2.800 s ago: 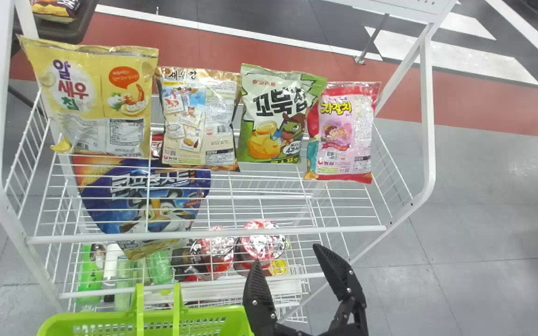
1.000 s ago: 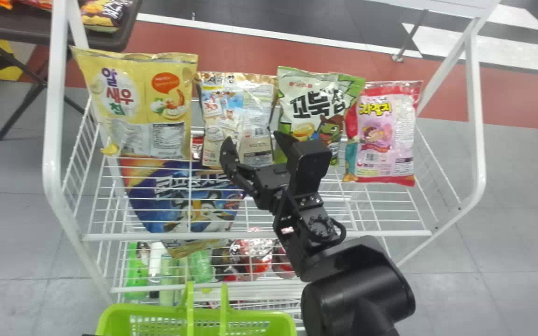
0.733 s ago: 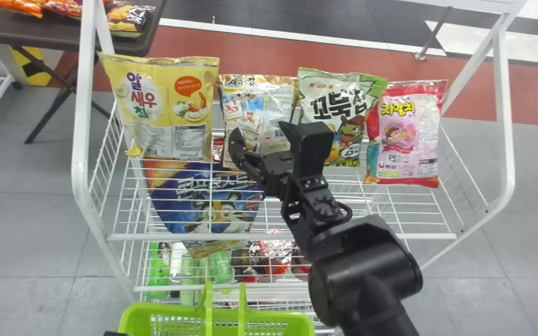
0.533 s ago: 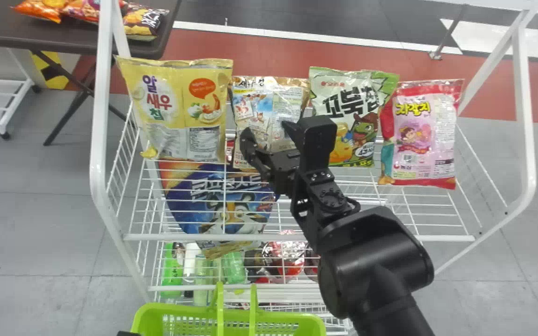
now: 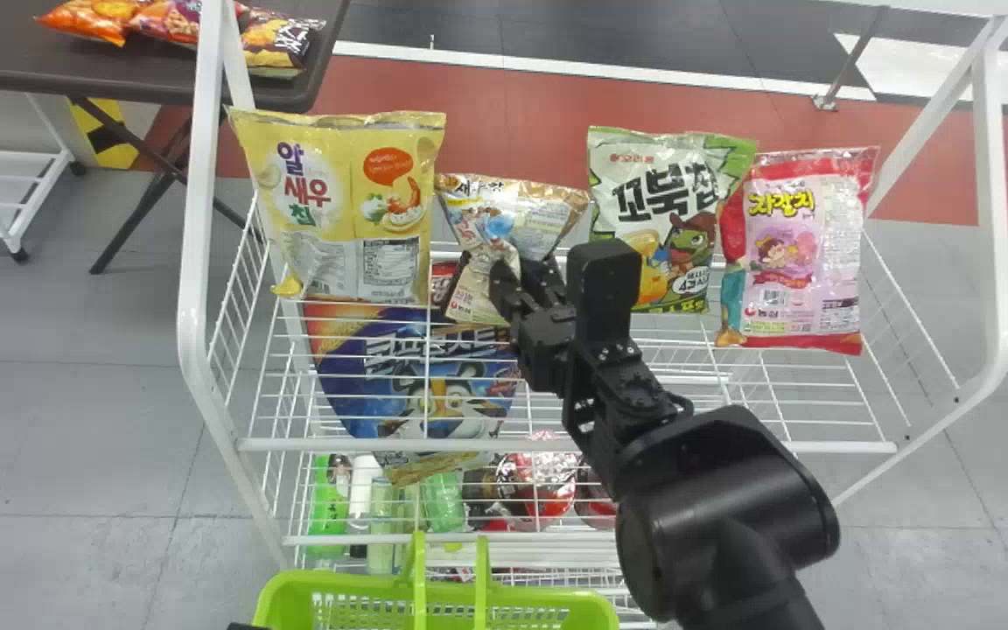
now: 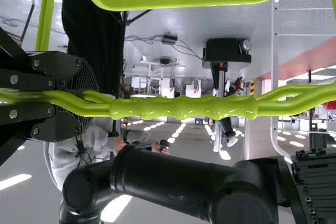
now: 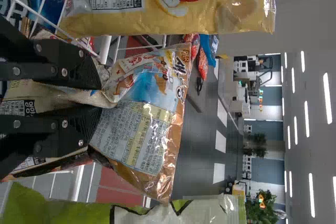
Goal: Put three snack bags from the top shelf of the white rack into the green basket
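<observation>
Pinching a crumpled snack bag (image 5: 511, 213) — the right gripper (image 5: 523, 273).

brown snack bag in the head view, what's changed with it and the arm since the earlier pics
The right claw moved forward from beside the green basket and closed on the brown snack bag, which is now pinched and creased, its top lower. The head view swung left. The yellow bag, green bag and pink bag stayed on the rack.
</observation>
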Robot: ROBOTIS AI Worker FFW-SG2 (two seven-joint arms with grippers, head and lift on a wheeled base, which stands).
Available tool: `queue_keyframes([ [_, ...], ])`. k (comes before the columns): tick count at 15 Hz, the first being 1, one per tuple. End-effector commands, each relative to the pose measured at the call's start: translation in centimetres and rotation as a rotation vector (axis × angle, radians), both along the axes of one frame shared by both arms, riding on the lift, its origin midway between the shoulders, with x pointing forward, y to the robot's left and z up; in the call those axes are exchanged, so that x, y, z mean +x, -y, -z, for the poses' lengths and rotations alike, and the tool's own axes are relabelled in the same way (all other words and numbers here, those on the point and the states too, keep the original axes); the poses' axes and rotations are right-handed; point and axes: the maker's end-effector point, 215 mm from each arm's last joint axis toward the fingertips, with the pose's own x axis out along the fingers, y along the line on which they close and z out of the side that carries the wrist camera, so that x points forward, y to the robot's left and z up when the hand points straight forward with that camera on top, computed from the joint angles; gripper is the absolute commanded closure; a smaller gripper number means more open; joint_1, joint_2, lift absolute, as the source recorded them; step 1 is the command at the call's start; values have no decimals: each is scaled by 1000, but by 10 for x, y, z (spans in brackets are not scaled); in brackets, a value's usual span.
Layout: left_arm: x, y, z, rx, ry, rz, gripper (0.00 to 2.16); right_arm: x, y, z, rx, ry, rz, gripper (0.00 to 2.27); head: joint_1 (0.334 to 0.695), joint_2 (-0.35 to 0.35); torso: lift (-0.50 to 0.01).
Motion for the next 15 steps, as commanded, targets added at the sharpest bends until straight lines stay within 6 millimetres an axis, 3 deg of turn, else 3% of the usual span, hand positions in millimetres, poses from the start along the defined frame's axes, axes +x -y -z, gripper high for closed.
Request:
queue_keyframes([
  [1,-1,1,-1,0,-2,5,2148,-8,5,-2,-4,6,4,1983,695,-158,0],
  [4,-4,2,-4,2,0,9,2148,-18,10,-2,-6,12,8,1983,695,-172,0],
  [7,-7,3,-6,4,0,14,2148,-42,15,-30,23,55,9,1983,695,-193,0],
  [11,4,-2,-6,21,28,1,2148,-92,42,-78,44,111,37,1983,695,-231,0],
  [13,12,-5,-11,31,58,-10,2148,-127,57,-87,53,81,36,1980,695,-256,0],
  [15,18,-8,-14,38,77,-18,2148,-163,66,-75,76,-16,12,1980,695,-285,0],
])
